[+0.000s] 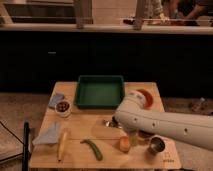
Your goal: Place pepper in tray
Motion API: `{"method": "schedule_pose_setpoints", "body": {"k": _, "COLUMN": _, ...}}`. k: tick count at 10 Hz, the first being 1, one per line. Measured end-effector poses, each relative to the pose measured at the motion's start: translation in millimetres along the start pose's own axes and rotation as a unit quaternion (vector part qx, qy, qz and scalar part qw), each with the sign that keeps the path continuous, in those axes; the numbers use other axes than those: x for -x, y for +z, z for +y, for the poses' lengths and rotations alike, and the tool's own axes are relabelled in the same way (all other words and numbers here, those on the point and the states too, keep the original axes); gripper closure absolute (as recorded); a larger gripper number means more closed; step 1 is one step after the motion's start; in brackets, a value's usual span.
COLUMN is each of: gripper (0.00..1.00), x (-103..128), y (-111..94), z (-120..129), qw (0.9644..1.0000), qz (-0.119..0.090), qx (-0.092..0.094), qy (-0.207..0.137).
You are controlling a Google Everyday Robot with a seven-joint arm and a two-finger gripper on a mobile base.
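The pepper is a slender dark green curved piece lying on the wooden table near its front edge, left of centre. The tray is a large square dark green container at the back middle of the table, with nothing visible inside. My white arm reaches in from the right across the table. My gripper shows as pale fingers just below the arm's rounded joint, in front of the tray and behind and to the right of the pepper, apart from it.
An orange bowl is partly hidden behind the arm at the back right. A round red-and-yellow fruit and a metal cup sit front right. A yellow banana-like item, a blue cloth and a small bowl are on the left.
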Motion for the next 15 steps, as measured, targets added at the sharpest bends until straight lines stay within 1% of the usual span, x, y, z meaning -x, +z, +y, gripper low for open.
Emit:
{"method": "schedule_pose_setpoints", "body": {"k": 1, "gripper": 0.2, "x": 17.6, "y": -6.4, "z": -2.5, "qw": 1.0, "qz": -0.003, "qx": 0.001, "qy": 0.006}}
{"method": "schedule_pose_setpoints", "body": {"k": 2, "gripper": 0.2, "x": 29.7, "y": -10.3, "z": -3.2, "qw": 0.9999, "qz": -0.007, "qx": 0.003, "qy": 0.011}}
{"method": "schedule_pose_setpoints", "body": {"k": 3, "gripper": 0.2, "x": 44.7, "y": -13.4, "z": -4.3, "qw": 0.9997, "qz": -0.015, "qx": 0.006, "qy": 0.017}}
{"method": "schedule_pose_setpoints", "body": {"k": 4, "gripper": 0.2, "x": 61.8, "y": -15.0, "z": -5.0, "qw": 0.9994, "qz": -0.026, "qx": 0.01, "qy": 0.022}}
{"method": "schedule_pose_setpoints", "body": {"k": 5, "gripper": 0.2, "x": 71.7, "y": -13.8, "z": -3.6, "qw": 0.9988, "qz": -0.035, "qx": 0.015, "qy": 0.03}}
{"method": "schedule_pose_setpoints", "body": {"k": 6, "gripper": 0.2, "x": 80.0, "y": -12.9, "z": -2.1, "qw": 0.9981, "qz": -0.047, "qx": 0.015, "qy": 0.037}}
{"method": "schedule_pose_setpoints", "body": {"k": 8, "gripper": 0.2, "x": 97.0, "y": -10.4, "z": 0.9, "qw": 0.9944, "qz": -0.089, "qx": 0.001, "qy": 0.056}}
{"method": "schedule_pose_setpoints", "body": {"k": 9, "gripper": 0.2, "x": 102.1, "y": -10.0, "z": 1.6, "qw": 0.9931, "qz": -0.1, "qx": -0.006, "qy": 0.061}}
{"method": "schedule_pose_setpoints", "body": {"k": 11, "gripper": 0.2, "x": 117.5, "y": -7.4, "z": 2.5, "qw": 0.9892, "qz": -0.129, "qx": -0.018, "qy": 0.067}}
{"method": "schedule_pose_setpoints", "body": {"k": 12, "gripper": 0.2, "x": 122.6, "y": -4.9, "z": 2.1, "qw": 0.9865, "qz": -0.144, "qx": -0.024, "qy": 0.075}}
{"method": "schedule_pose_setpoints", "body": {"k": 13, "gripper": 0.2, "x": 125.5, "y": -1.9, "z": 1.6, "qw": 0.9844, "qz": -0.154, "qx": -0.027, "qy": 0.081}}
{"method": "schedule_pose_setpoints", "body": {"k": 15, "gripper": 0.2, "x": 137.1, "y": 7.1, "z": -0.7, "qw": 0.9777, "qz": -0.185, "qx": -0.029, "qy": 0.095}}
